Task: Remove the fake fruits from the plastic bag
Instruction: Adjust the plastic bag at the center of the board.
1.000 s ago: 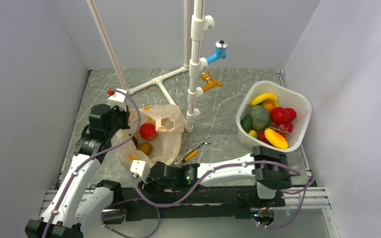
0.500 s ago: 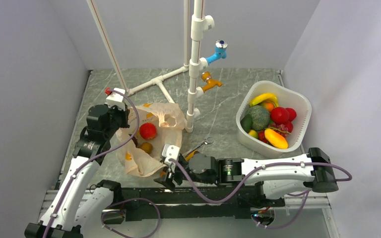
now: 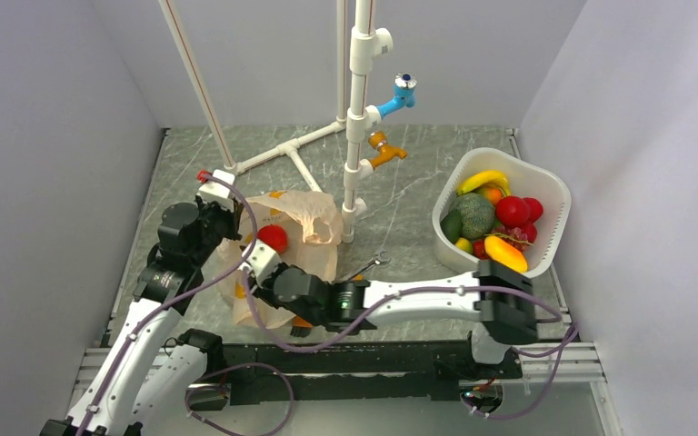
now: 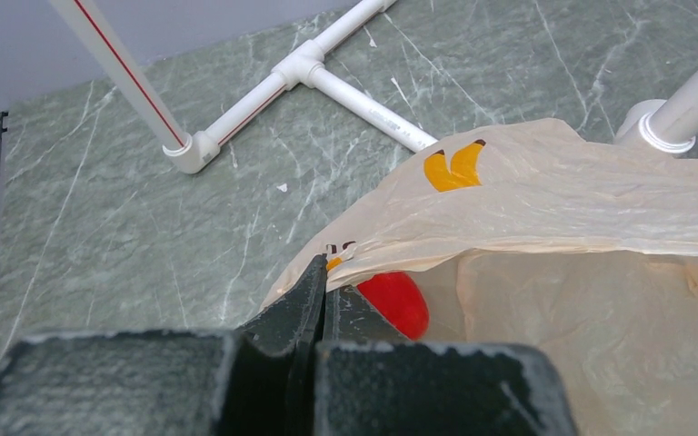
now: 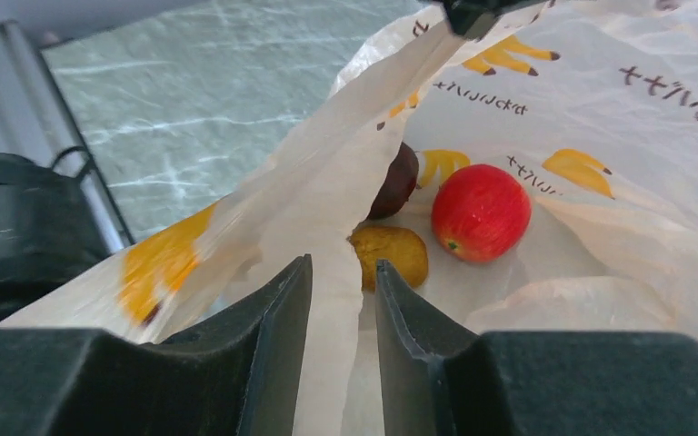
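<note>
The peach-orange plastic bag [image 3: 302, 221] lies left of centre with its mouth held up. My left gripper [image 4: 327, 270] is shut on the bag's rim [image 4: 545, 186] and lifts it; that gripper shows from above [image 3: 224, 216]. Inside lie a red fruit [image 5: 480, 211], a yellow-brown fruit [image 5: 393, 254] and a dark brown one [image 5: 400, 180]. The red fruit also shows in the top view [image 3: 273, 238] and the left wrist view [image 4: 397, 302]. My right gripper [image 5: 344, 275] is open at the bag's near rim, with a fold of bag film [image 5: 327, 209] between its fingers, a short way from the yellow-brown fruit.
A white slotted basket [image 3: 545, 186] of other fruits stands at the right. A white pipe stand [image 3: 357, 109] with blue and orange taps rises just right of the bag, its floor pipes [image 4: 304, 73] behind. A wrench [image 3: 363, 269] lies near my right forearm.
My right arm pulled back to the right, then swung in to the bag's near rim; its jaws narrowed. The left gripper kept its hold on the rim.
</note>
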You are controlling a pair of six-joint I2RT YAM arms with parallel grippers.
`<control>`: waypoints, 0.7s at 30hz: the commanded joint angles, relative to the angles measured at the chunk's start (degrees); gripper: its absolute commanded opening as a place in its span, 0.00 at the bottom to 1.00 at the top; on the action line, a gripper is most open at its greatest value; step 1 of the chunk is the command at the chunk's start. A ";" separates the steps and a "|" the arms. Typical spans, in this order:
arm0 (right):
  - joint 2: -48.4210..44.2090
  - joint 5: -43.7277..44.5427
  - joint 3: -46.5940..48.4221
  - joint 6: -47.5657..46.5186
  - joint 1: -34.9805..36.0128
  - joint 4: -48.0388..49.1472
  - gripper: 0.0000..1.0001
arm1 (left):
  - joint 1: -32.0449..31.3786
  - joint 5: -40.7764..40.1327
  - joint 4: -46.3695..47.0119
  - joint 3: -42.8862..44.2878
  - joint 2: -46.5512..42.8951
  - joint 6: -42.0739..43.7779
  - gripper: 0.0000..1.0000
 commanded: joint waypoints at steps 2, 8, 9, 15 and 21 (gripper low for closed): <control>8.60 -1.30 5.42 -2.03 -0.45 0.44 0.34 | -0.51 -0.67 2.78 0.18 -0.31 1.02 0.00; 15.04 -9.46 2.00 3.47 0.95 4.66 0.34 | -0.51 -3.02 1.94 0.74 0.18 0.37 0.00; 16.38 -10.18 2.15 4.76 0.92 4.56 0.33 | -0.51 -3.05 2.02 0.71 0.16 0.42 0.00; 16.56 -9.87 2.15 6.65 0.54 3.20 0.31 | -0.48 -2.26 2.85 0.21 -0.11 0.24 0.00; 8.74 -5.65 -0.84 6.04 -1.16 3.35 0.40 | -0.84 -2.26 2.73 0.23 -0.11 0.37 0.00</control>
